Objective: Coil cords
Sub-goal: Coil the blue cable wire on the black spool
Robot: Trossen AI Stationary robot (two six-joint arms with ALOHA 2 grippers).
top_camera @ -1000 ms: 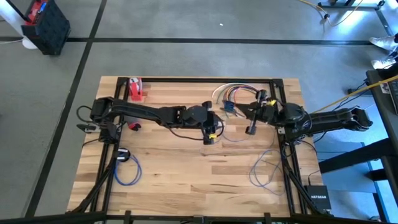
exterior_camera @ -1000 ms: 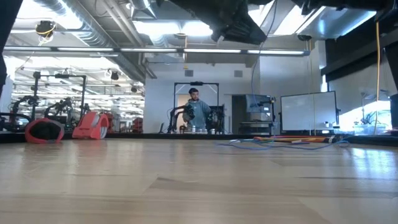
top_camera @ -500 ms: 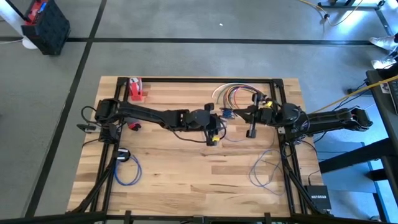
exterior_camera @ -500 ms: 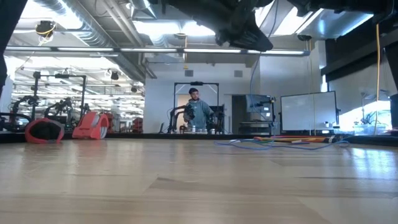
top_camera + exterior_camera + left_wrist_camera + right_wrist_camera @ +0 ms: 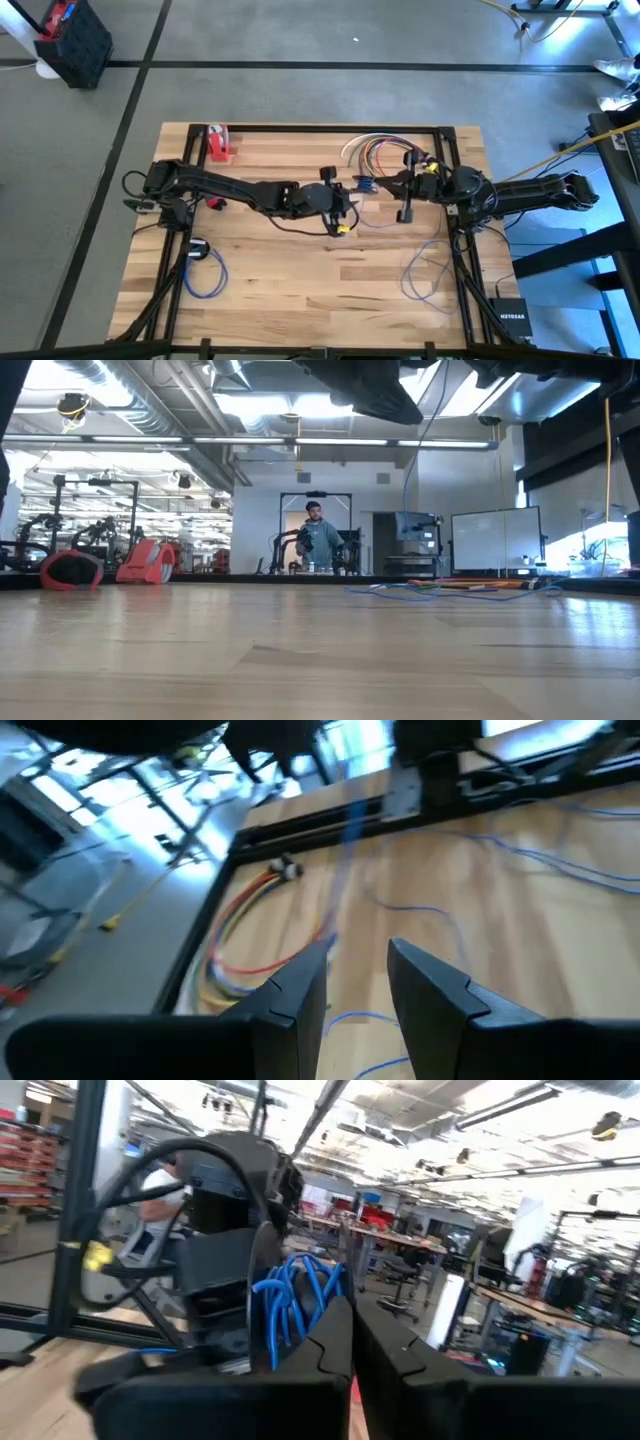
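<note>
A small coil of blue cord (image 5: pixel 366 183) hangs above the table's middle, between my two grippers. In the right wrist view the blue coil (image 5: pixel 295 1305) stands right at the tips of my right gripper (image 5: pixel 352 1312), which is shut. My left gripper (image 5: pixel 360 945) is open with nothing between its fingers. A blurred blue strand (image 5: pixel 348 850) runs past its fingertip toward the right arm; whether it touches I cannot tell. A bundle of red, orange and white cords (image 5: pixel 375 150) lies at the far edge. A loose blue cord (image 5: pixel 425 270) lies at the near right. My right gripper is shut at the lower edge of the blue coil (image 5: pixel 318 1328), where the strands run down to its fingertips (image 5: pixel 335 1325). The fingers themselves hide the place of contact. The coil stands up from the fingertips, clear of the table.
A blue cord (image 5: pixel 205 275) with a black disc (image 5: pixel 198 248) lies at the near left. A red tape dispenser (image 5: pixel 217 143) stands at the far left. A black frame rail (image 5: pixel 320 128) runs along the table's far edge. A person (image 5: pixel 312 538) stands far behind the table.
My left gripper has turned at the wrist and swung a little toward the table's near edge, staying open. The blue coil has shifted slightly toward the near edge and stays clear of the table.
</note>
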